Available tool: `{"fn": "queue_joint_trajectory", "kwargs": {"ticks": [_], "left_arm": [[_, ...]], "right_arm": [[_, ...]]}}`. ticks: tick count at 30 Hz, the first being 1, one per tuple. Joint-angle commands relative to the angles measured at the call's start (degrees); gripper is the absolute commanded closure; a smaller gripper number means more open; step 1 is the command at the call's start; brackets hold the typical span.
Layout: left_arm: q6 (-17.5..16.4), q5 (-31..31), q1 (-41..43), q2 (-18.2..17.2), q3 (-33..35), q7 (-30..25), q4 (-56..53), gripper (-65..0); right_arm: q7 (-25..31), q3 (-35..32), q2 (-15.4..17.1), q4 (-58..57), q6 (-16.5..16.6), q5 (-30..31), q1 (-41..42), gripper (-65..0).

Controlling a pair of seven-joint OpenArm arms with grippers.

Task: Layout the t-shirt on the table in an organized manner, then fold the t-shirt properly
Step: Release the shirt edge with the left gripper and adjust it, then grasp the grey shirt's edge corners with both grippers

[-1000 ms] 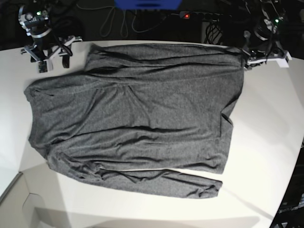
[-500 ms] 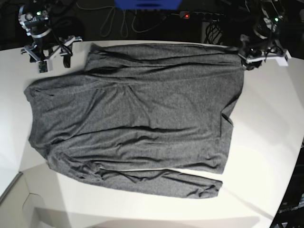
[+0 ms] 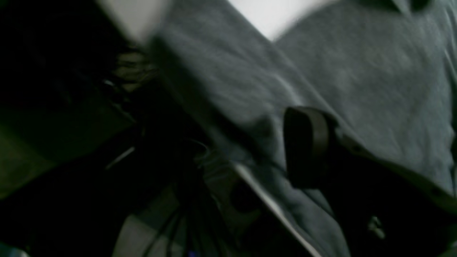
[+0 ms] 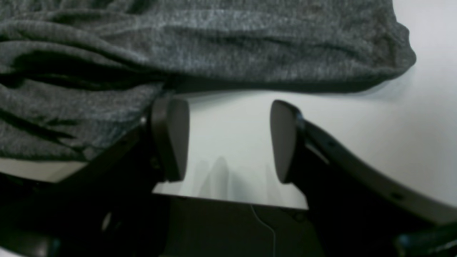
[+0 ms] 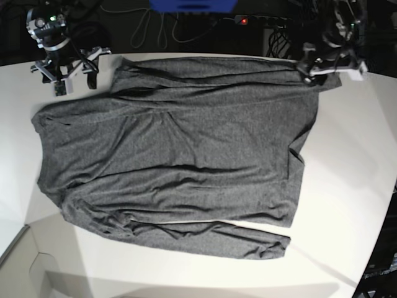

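The dark grey t-shirt (image 5: 173,143) lies spread flat on the white table (image 5: 353,161), with a long sleeve along its near edge. My left gripper (image 5: 310,68) hovers over the shirt's far right corner. In the blurred left wrist view only one finger (image 3: 305,146) shows over the cloth (image 3: 375,71), well off to one side, with nothing gripped, so the gripper is open. My right gripper (image 5: 74,82) sits at the far left by the table's back edge. Its open jaws (image 4: 228,139) frame bare table (image 4: 410,117), just short of the shirt's hem (image 4: 214,46).
Behind the table run dark cables and a power strip with a red light (image 5: 245,20), next to a blue object (image 5: 192,5). The tabletop curves away at the right (image 5: 378,248), and a seam cuts its near left corner (image 5: 25,242).
The left gripper has let go of the shirt's far right corner, opened, and shifted left. The right gripper has edged slightly right. The shirt's far right corner now lies further out to the right.
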Motion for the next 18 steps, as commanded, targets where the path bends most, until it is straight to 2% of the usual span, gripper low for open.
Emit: {"fn": "queue_joint_trajectory", "kwargs": {"ticks": [1,18], "left_arm": [[-0.29,-0.23,0.32,-0.21,-0.27,-0.25,1.37,-45.4],[-0.29,-0.23,-3.46,-0.12,0.09,-0.34,-0.74,-45.2]], "right_arm": [[1.19,0.19,0.38,0.8,-0.25,0.88,-0.25,-36.6],[1.19,0.19,0.47,0.8,-0.25,0.7,-0.25,-36.6]]}}
